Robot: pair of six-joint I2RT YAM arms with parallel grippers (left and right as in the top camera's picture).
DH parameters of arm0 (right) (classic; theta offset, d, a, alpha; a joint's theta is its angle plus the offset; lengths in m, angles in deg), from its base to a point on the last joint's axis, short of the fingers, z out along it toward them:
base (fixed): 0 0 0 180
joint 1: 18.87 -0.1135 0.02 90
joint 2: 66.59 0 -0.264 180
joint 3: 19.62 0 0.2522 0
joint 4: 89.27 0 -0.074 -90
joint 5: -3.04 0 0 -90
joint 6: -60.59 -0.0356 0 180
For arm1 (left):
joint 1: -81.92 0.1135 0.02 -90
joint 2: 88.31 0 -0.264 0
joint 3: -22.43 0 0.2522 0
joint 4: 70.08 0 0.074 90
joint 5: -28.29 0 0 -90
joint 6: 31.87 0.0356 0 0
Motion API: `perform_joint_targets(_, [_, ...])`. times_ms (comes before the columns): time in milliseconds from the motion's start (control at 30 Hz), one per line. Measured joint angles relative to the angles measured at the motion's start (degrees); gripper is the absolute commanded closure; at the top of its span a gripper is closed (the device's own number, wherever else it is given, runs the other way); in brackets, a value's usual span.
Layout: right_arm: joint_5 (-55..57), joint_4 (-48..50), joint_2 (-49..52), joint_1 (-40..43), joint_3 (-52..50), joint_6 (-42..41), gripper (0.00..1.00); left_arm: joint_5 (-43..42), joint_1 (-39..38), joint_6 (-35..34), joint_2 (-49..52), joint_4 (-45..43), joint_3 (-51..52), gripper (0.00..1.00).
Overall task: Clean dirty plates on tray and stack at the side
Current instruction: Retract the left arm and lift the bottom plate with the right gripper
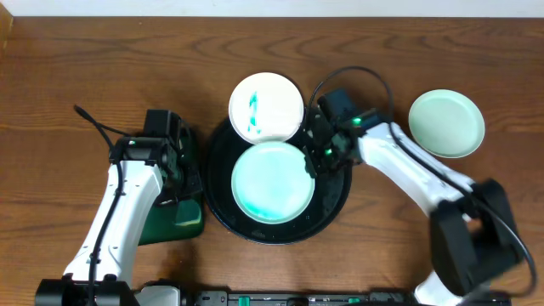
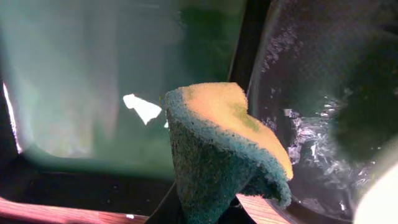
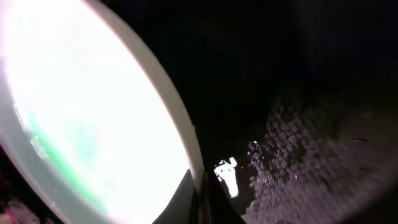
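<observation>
Wooden table (image 1: 68, 68) carrying black tray (image 1: 223, 212), teal-smeared plate (image 1: 272, 180) lying inside, right claw (image 1: 313, 159) sitting at plate's 3 o'clock rim, its opening not discernible, left claw (image 1: 176, 172) clamping sponge (image 2: 224, 149).

A dark brown wooden table (image 1: 76, 59) with visible grain fills the overhead view. A pale strip (image 1: 340, 7) runs along its far edge, possibly a wall. The light is even

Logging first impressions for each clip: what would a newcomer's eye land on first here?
The black tray at the centre stands out, one teal-smeared white plate lying in it and a second smeared plate overlapping its far rim. The right gripper sits at that inner plate's rim; a third plate lies apart on the table, farther right. A bent yellow-and-green sponge sits in the lower middle of the left wrist view.
</observation>
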Motion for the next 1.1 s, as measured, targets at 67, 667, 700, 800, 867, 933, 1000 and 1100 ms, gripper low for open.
perform_joint_targets(67, [0.9, -0.1, -3.0, 0.0, 0.0, 0.1, 0.99, -0.1, 0.0, 0.2, 0.0, 0.0, 0.0, 0.92])
perform_joint_targets(667, [25.5, -7.4, -7.9, -6.3, 1.0, 0.5, 0.99, -1.8, 0.0, 0.2, 0.0, 0.0, 0.0, 0.92])
perform_joint_targets(700, [27.0, -8.0, -7.9, -7.0, 1.6, 0.5, 0.99, -1.8, 0.0, 0.2, 0.0, 0.0, 0.0, 0.92])
perform_joint_targets(800, [31.3, -10.2, -7.9, -8.8, 4.8, 0.7, 0.99, -1.8, 0.0, 0.3, 0.0, -0.1, 0.0, 0.92])
perform_joint_targets(867, [33.7, -11.4, -7.9, -9.6, 7.7, 0.9, 0.99, -1.8, 0.0, 0.6, 0.0, -0.7, 0.0, 0.93])
perform_joint_targets(933, [35.9, -13.0, -7.9, -9.8, 11.3, 1.5, 0.99, -1.8, 0.0, 1.3, 0.0, -2.3, 0.0, 0.93])
perform_joint_targets(1000, [37.7, -14.2, -7.9, -9.9, 14.2, 1.9, 0.99, -1.7, 0.0, 1.8, 0.0, -4.0, 0.0, 0.93])
perform_joint_targets(1100, [41.0, -16.1, -7.9, -9.9, 18.1, 2.8, 0.99, -1.6, 0.0, 2.2, 0.0, -7.9, 0.0, 0.92])
